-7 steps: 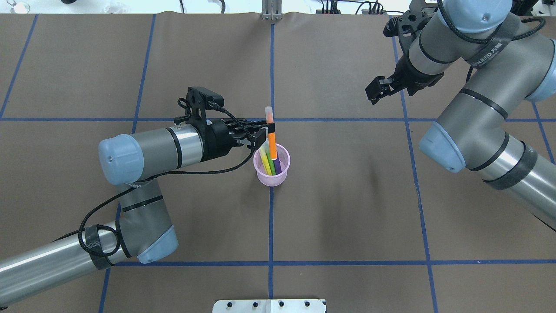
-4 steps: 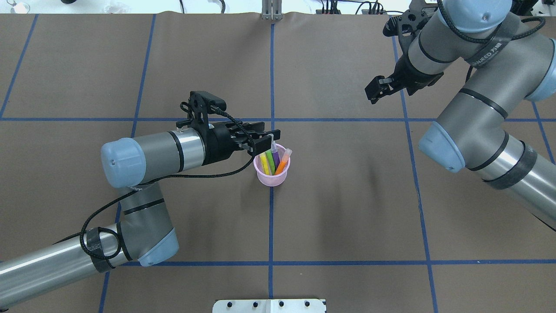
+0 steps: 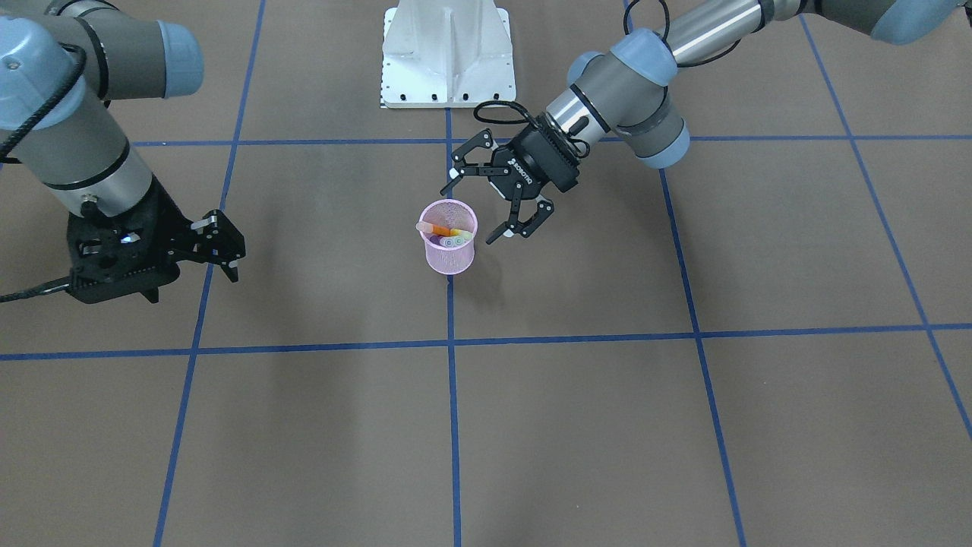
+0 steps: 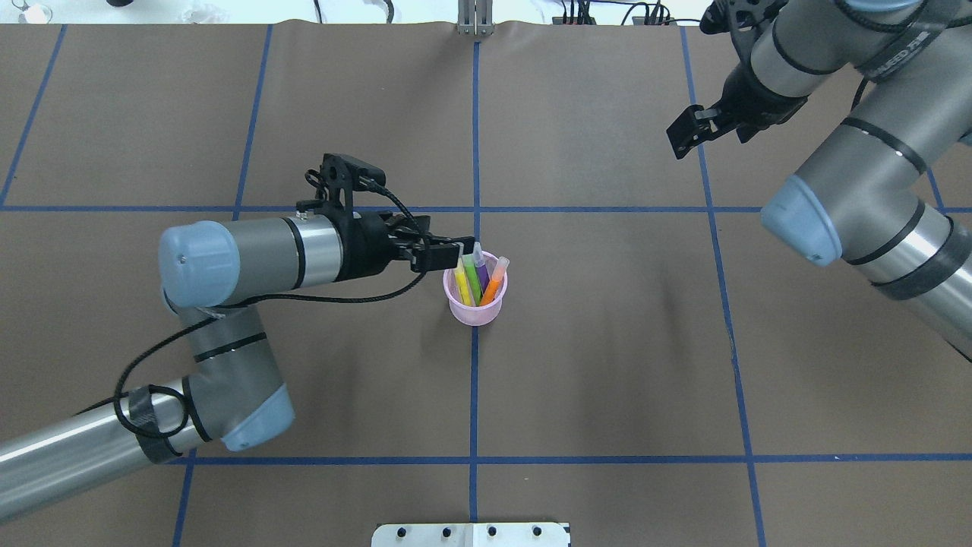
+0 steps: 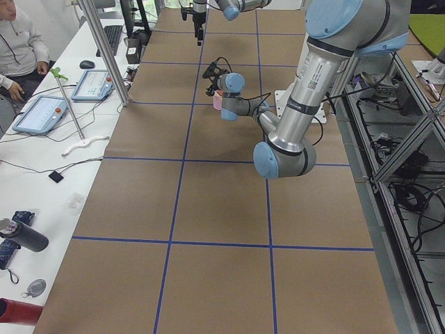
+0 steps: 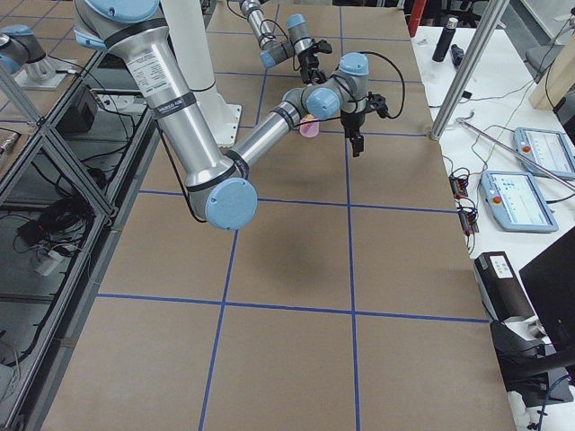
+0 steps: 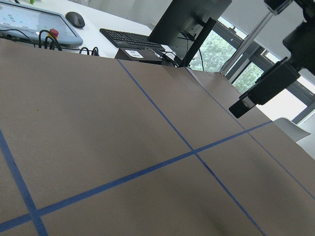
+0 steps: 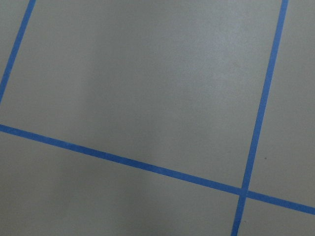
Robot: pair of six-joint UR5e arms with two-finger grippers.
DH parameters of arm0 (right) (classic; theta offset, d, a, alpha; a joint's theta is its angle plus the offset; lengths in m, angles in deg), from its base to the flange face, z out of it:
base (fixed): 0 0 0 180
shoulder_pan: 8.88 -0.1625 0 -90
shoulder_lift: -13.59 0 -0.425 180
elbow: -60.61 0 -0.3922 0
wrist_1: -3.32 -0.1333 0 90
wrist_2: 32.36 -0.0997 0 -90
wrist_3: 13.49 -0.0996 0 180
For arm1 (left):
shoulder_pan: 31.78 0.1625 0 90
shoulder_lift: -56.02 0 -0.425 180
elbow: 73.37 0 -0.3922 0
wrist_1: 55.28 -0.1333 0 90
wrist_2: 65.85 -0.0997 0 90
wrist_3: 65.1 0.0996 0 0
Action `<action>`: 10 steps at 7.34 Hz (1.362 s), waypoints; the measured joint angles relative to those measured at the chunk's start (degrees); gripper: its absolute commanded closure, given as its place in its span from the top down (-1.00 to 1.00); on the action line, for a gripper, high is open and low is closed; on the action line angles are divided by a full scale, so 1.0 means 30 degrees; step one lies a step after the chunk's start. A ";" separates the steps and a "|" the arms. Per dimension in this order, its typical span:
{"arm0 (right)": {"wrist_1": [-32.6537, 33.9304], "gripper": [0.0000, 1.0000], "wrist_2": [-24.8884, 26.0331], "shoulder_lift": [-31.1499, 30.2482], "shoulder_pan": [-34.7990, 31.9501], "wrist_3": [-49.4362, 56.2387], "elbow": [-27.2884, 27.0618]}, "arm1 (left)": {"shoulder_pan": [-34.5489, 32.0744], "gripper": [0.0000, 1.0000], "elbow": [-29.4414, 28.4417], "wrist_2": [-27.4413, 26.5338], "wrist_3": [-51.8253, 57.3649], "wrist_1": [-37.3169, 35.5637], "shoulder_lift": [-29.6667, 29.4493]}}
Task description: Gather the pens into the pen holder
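Our left tool [image 3: 477,203] hangs with jaws spread wide, gripping nothing. The pink pen holder [image 3: 449,257] stands on the worktop [image 3: 607,395] just beside and below its fingertips, with the yellow, green, purple and orange pens [image 4: 477,279] inside. Our right tool [image 4: 686,137] is well apart; it is wide open.

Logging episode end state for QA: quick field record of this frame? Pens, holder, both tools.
pen holder: pink mesh cup, upright
pens in holder: four; yellow pen, green pen, purple pen, orange pen
pens loose on table: none seen
left tool: open, empty, close by holder rim
right tool: far from holder, nothing seen in it; open
task: looks complete
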 measured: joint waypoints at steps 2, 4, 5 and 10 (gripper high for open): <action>0.0012 1.00 -0.1114 -0.1287 -0.1995 0.2737 0.0217 | -0.3647 1.00 0.1564 0.4911 0.0684 -0.4415 0.1828; -0.0001 1.00 -0.1304 -0.3549 -0.3752 0.6153 0.0260 | -0.6549 1.00 0.1983 0.8083 0.3433 -0.6955 0.3870; -0.0052 1.00 -0.1277 -0.4892 -0.4401 0.6996 0.0259 | -0.7655 1.00 0.2047 0.8707 0.5391 -0.8397 0.4883; -0.0328 1.00 -0.1017 -0.8794 -0.8937 0.9461 0.2398 | -1.3168 1.00 0.1987 0.9813 1.7325 -1.5342 0.8359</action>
